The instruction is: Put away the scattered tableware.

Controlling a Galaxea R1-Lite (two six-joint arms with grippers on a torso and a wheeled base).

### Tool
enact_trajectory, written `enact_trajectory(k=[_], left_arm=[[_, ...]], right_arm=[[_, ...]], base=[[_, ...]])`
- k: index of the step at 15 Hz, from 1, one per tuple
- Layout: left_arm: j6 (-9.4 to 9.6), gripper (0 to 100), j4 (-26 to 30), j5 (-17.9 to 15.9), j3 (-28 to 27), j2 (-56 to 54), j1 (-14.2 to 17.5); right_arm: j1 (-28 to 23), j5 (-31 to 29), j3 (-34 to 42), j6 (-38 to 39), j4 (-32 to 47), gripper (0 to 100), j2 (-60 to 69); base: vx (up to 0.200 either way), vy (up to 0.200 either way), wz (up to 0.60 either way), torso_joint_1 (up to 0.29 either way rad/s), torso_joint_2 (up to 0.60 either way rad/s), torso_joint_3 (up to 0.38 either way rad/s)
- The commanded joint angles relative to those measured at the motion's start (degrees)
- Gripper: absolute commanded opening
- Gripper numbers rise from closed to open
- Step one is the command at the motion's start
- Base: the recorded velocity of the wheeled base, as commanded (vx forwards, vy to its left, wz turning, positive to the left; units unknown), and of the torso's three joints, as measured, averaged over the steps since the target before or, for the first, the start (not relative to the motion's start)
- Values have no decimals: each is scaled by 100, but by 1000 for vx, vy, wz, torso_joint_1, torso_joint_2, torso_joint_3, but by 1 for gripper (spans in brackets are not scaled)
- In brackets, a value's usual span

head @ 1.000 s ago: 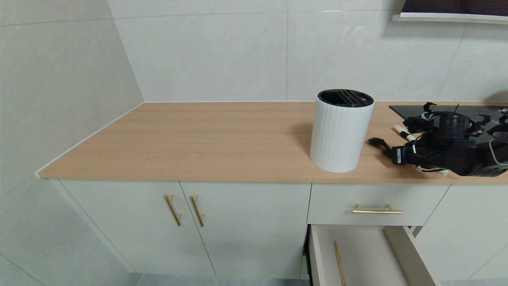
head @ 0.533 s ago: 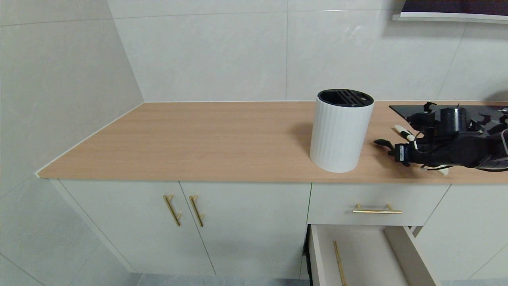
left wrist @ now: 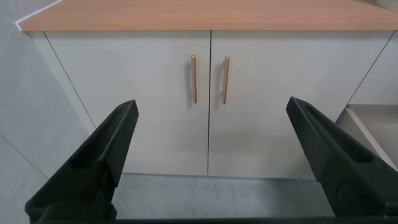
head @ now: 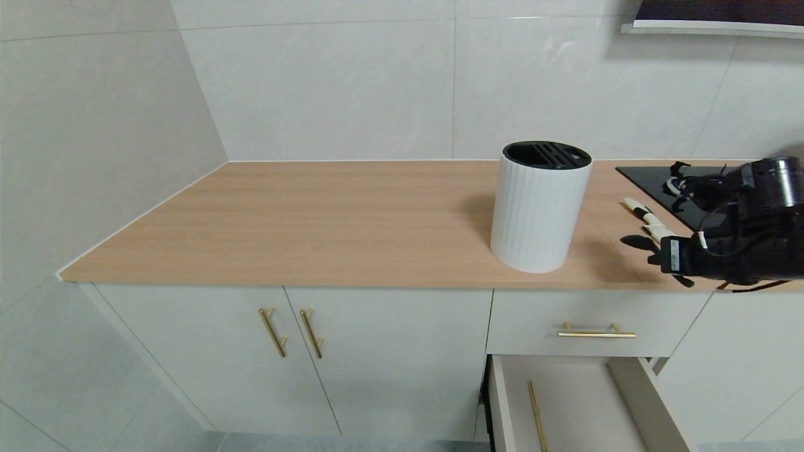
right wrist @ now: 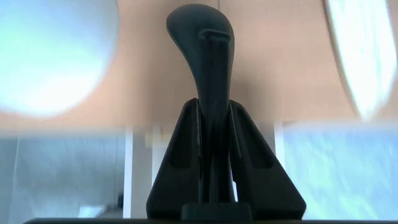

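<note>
Seemingly just past the pick-up step for a black utensil; the white one is still flat on the worktop (head: pixel 345 226) just beyond the right claw (head: pixel 629 240). Right claw closed on the black utensil, low over the worktop's front edge, forearm level, tip aimed at the holder (head: pixel 540 207) to its left; left claw (left wrist: pixel 211 109) spread wide, empty, facing cupboard doors (left wrist: pixel 249 93). Next, probably: keep hold of the black utensil and carry it to the open drawer (head: pixel 578 395) below the claw.
</note>
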State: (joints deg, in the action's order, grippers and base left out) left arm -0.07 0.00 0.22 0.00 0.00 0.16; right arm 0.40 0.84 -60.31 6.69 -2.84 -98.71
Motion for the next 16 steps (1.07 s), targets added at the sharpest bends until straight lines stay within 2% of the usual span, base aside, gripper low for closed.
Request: enact_trajectory(k=[1,6,10,16], left_arm=[[-1,100,0,4,0,0,2],[-1,100,0,4,0,0,2],[-1,100,-9,4,0,0,2],[-1,100,-9,4,0,0,2]], right_arm=[[153,21,828,16,-6,0,941],[680,109,1900,16,-41,0,1969],[698,100,2313,16,-68,0,1917],[689,83,2366,7,-226,0,1389]], base=[[0,0,0,0,0,0],[0,0,0,0,0,0],[0,0,0,0,0,0],[0,0,0,0,0,0]])
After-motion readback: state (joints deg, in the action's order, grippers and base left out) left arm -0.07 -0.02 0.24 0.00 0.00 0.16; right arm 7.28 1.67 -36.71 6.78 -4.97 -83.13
